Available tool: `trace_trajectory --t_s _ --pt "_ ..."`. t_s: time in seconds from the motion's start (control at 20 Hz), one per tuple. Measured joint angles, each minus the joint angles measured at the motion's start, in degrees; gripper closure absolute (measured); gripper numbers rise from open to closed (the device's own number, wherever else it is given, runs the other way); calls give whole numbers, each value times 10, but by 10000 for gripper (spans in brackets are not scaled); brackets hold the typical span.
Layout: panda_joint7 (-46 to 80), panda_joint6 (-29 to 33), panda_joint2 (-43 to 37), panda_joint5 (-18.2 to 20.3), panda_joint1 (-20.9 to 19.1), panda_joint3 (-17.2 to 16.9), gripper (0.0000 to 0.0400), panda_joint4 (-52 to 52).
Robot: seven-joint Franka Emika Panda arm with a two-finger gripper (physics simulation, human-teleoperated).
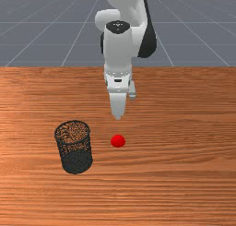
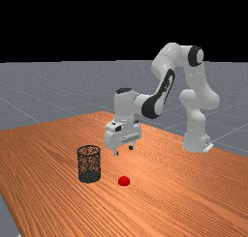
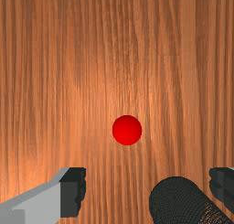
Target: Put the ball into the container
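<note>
The gripper [image 1: 118, 115] hangs above the table, fingers downward, behind the red ball [image 1: 118, 141] in the front view. In the far view the gripper [image 2: 123, 150] stands open and well above the ball [image 2: 124, 181], touching nothing. The ball rests on the wood. The container, a black mesh basket [image 1: 74, 149], stands upright at the front view's left of the ball; in the far view the basket [image 2: 89, 164] is left of it too. In the wrist view the gripper [image 3: 147, 191] has its fingers wide apart, with the ball [image 3: 127, 130] beyond them and part of the basket [image 3: 176, 202] near one finger.
The wooden table [image 1: 184, 174] extends around the ball and the basket. The basket's rim [image 2: 89, 148] rises to about the height of the fingertips in the far view. The arm comes from the far view's right.
</note>
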Motion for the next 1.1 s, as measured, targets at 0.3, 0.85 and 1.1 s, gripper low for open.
trace_trajectory --t_s 0.3,0.85,1.1 --pt "2 0 0 -2 1 -1 223 0" --pt "1 -12 3 0 1 0 1 7" --pt "1 -26 35 0 1 0 0 29"
